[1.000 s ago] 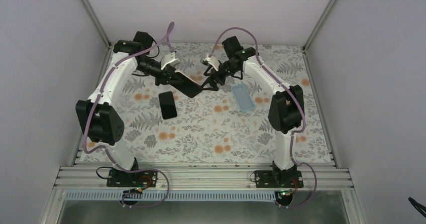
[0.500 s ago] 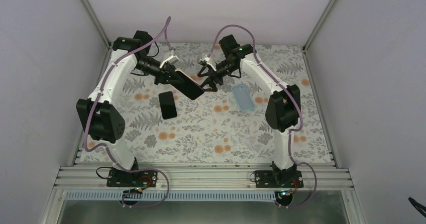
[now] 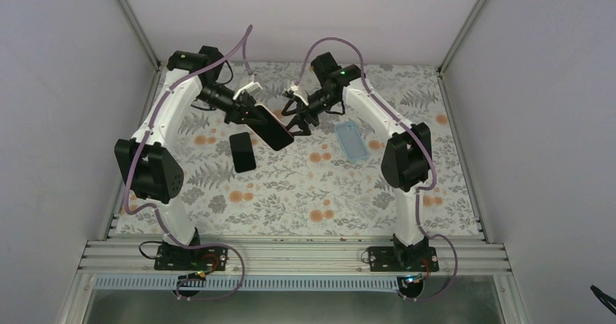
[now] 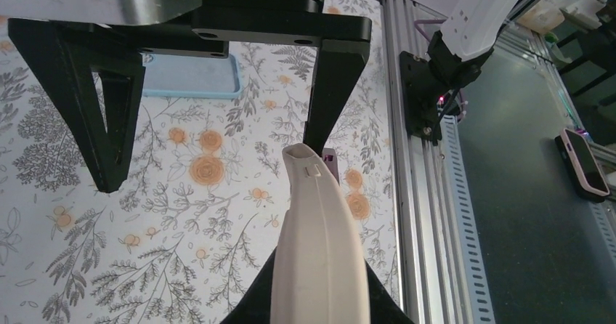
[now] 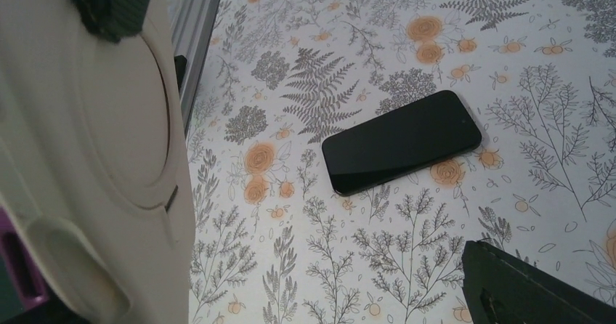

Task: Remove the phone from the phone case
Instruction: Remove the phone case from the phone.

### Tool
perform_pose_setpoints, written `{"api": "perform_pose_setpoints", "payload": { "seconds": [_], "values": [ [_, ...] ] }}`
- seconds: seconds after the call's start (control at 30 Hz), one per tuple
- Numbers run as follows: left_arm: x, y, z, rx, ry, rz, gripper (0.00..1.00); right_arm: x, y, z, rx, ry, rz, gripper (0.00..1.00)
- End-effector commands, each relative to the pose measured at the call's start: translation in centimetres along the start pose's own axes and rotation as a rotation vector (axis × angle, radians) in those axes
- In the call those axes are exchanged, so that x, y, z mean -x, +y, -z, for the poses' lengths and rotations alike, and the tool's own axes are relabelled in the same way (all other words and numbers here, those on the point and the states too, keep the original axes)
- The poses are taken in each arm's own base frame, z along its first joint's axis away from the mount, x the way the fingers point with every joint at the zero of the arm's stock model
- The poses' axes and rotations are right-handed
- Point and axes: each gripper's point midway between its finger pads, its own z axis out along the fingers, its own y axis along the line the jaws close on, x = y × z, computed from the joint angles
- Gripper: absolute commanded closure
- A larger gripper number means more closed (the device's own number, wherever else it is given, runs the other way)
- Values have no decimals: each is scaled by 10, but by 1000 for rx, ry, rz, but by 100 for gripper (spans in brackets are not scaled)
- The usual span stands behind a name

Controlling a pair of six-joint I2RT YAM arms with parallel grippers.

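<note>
L gripper [image 3: 253,113] clamped tight on the phone case [image 4: 316,251] — cream shell w/ the phone [image 3: 274,129] inside, dark face showing from above. Whole thing held up off the table [image 3: 305,186], tilted. R gripper [image 3: 296,120] jaws spread wide at the case's free end, gripping nothing — in L wrist view the case tip sits just beside 1 of its 2 fingers. On the table: 1 loose black phone [image 5: 402,141] flat near L arm, 1 blue case [image 3: 351,139] flat on R side, well apart.

Cream phone case [image 5: 94,157], black phone [image 5: 402,142] beyond
</note>
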Motion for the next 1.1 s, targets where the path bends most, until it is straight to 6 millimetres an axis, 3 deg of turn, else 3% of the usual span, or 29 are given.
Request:
{"api": "perform_pose_setpoints", "payload": {
  "seconds": [0.0,0.27,0.37,0.57,0.73,0.8,0.9,0.97,1.07],
  "values": [
    [30,20,-20,22,-89,-190,98,82,88,-22,274,-202,117,0],
    [33,25,-28,50,-69,-205,98,95,104,-29,345,-220,132,1],
    [36,25,-28,50,-73,-211,98,91,110,-34,360,-207,144,7],
    [41,25,-24,45,-58,-224,98,83,112,-38,373,-189,149,48],
    [33,32,-25,42,-17,-172,92,74,111,-31,331,-166,151,63],
    [32,31,-25,46,-11,-178,85,72,105,-25,297,-171,139,73],
    [33,28,-20,59,-14,-185,64,68,90,-12,239,-194,102,87],
    [35,25,-15,75,-12,-197,45,65,78,1,208,-209,72,95],
    [36,19,-7,102,-9,-219,28,62,67,16,177,-222,48,97]
  ]
}}
